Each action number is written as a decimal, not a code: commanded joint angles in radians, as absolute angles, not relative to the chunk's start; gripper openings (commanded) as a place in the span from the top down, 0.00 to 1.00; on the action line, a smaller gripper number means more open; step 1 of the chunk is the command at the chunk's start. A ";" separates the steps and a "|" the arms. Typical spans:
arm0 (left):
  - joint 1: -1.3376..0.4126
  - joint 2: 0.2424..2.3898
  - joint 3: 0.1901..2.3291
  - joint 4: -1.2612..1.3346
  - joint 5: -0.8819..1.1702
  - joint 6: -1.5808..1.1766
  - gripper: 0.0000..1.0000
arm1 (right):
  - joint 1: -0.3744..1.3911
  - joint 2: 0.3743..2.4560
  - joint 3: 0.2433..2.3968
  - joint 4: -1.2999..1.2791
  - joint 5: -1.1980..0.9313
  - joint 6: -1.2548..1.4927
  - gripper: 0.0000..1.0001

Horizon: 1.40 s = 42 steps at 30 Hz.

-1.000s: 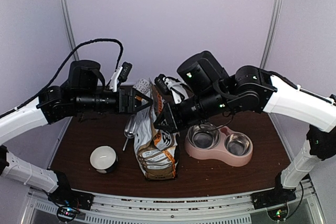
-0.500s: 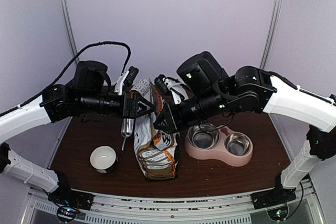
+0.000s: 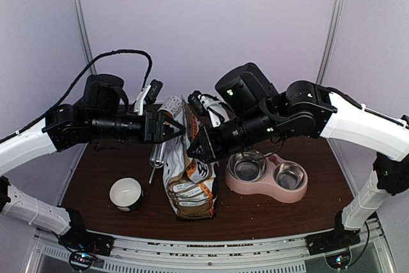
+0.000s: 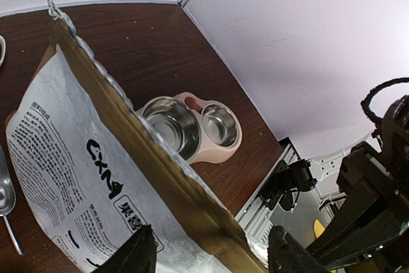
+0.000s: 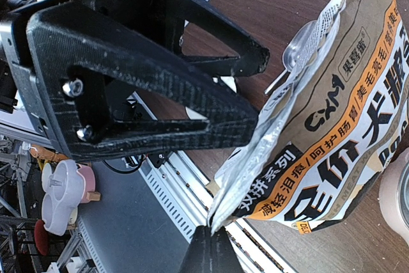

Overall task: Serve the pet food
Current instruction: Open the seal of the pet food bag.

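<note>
At centre | bag (image 3: 186,177) upright, mouth up (kibble hidden) | right tool (image 5: 211,233) pinching bag rim | left tool (image 3: 177,126) closing on rim

One bag (image 3: 188,183), one double bowl (image 3: 262,192), one white cup (image 3: 126,194), one scoop (image 3: 156,155).

A printed bag (image 3: 189,180) stands upright in the middle of the brown tabletop (image 3: 96,174), between a white cup (image 3: 126,192) on its left and a pink double bowl (image 3: 267,197) on its right. A metal scoop (image 3: 157,155) lies just beside the bag. The left gripper (image 3: 175,126) and right gripper (image 3: 193,150) meet the bag's top from opposite sides.
</note>
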State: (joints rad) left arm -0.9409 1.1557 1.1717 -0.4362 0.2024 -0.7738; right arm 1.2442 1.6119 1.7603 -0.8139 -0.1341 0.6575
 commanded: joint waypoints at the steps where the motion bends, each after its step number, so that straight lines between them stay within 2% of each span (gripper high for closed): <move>1: -0.945 1.170 1.181 -0.416 0.221 -0.767 0.37 | 1.246 1.597 1.744 -0.816 -0.112 0.653 1.00; 10: -0.946 1.180 1.173 -0.417 0.231 -0.770 0.36 | 1.247 1.598 1.743 -0.816 -0.109 0.652 1.00; 16: -0.946 1.166 1.164 -0.417 0.218 -0.774 0.49 | 1.247 1.597 1.741 -0.815 -0.106 0.651 1.00; 35: -0.946 1.178 1.139 -0.374 0.266 -0.791 0.80 | 1.250 1.597 1.738 -0.815 -0.102 0.652 1.00; 40: -0.946 1.181 1.128 -0.352 0.276 -0.808 0.95 | 1.250 1.593 1.738 -0.813 -0.082 0.656 1.00; 42: -0.946 1.180 1.126 -0.354 0.268 -0.813 1.00 | 1.250 1.587 1.736 -0.810 -0.068 0.657 0.96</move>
